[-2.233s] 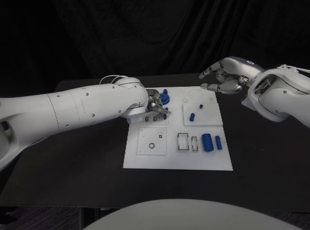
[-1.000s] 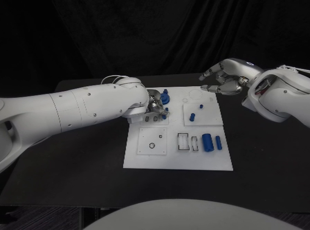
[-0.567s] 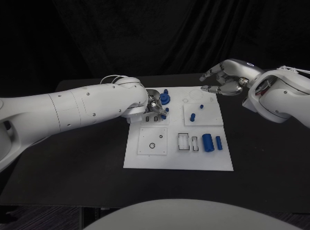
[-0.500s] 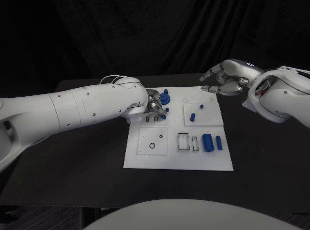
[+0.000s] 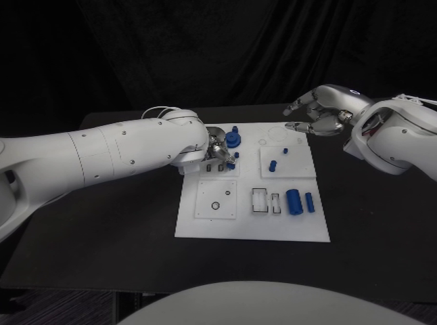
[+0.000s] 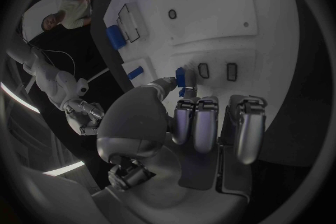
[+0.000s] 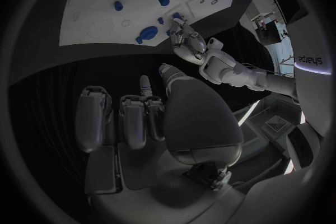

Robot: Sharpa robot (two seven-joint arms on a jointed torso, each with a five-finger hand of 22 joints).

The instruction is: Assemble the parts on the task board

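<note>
The white task board (image 5: pixel 277 227) lies in the middle of the black table. My left hand (image 5: pixel 216 150) rests over its far left section, thumb and a finger pinching a small blue part (image 6: pixel 181 75) beside two small slots (image 6: pixel 203 70). Just behind the hand stands a blue round part (image 5: pixel 232 140). Two small blue pegs (image 5: pixel 273 164) stand in the far right section, and a thick blue cylinder (image 5: pixel 293 201) with a slimmer one (image 5: pixel 308 201) lies at the right edge. My right hand (image 5: pixel 316 115) hovers above the board's far right corner, fingers curled, nothing in it.
The near left section of the board has a black ring (image 5: pixel 214 205) and a small hole. Rectangular pockets (image 5: pixel 264 200) sit left of the blue cylinders. My left forearm (image 5: pixel 101 156) covers the table's left side. Bare black table (image 5: pixel 384 223) lies to the board's right.
The right hand has edged slightly to the right above the board's far corner. The left hand keeps its pinch in the same place.
</note>
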